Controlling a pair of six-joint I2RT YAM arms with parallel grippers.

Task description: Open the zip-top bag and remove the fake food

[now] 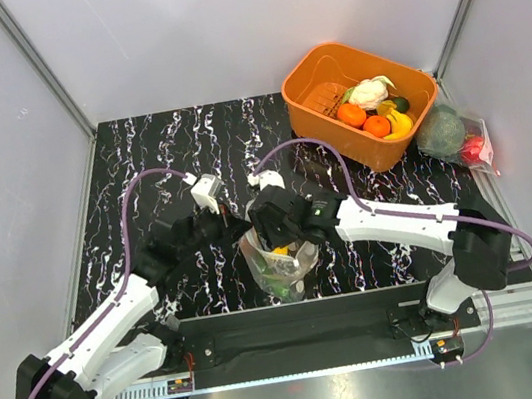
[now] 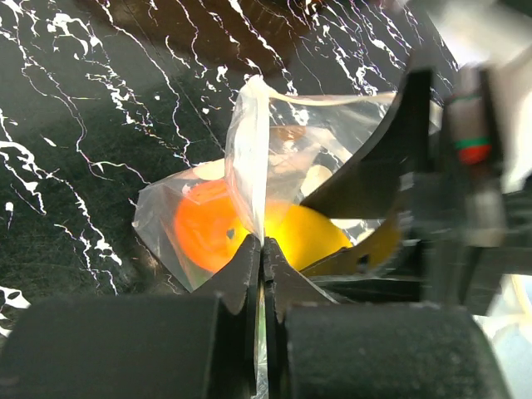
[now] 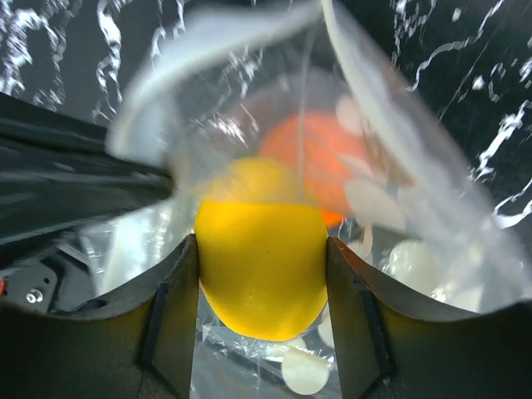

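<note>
- Pincers first: what was the left pincer (image 2: 262, 253) doing?
- It was closed tight on one lip of the bag (image 2: 249, 158). I saw the film pinched flat between its fingers (image 2: 237, 278) and held up. From the top camera, the bag stood at 6 o'clock on the table (image 1: 138, 159), just off the near edge.
- And the right pincer (image 3: 260, 258)?
- It was down inside the mouth, narrowed onto the yellow piece (image 3: 262, 291). The piece filled the gap and touched both fingers (image 3: 179, 307), so I judged it gripped.
- So the opening was done?
- I judged so, because the mouth gaped wide enough to take the pincer. The removal was what was left, and I saw nothing out of this bag yet. The yellow piece sat below the rim. The orange fruit (image 3: 307, 158) lay against it at 1 o'clock in the right wrist view. Something green (image 1: 277, 279) sat low in the bag, too small for me to name.
- Where would the pieces go?
- The task didn't say. A bin (image 1: 316, 100) at 1 o'clock held other toy food, but I couldn't tell whether it was meant for these.
</note>
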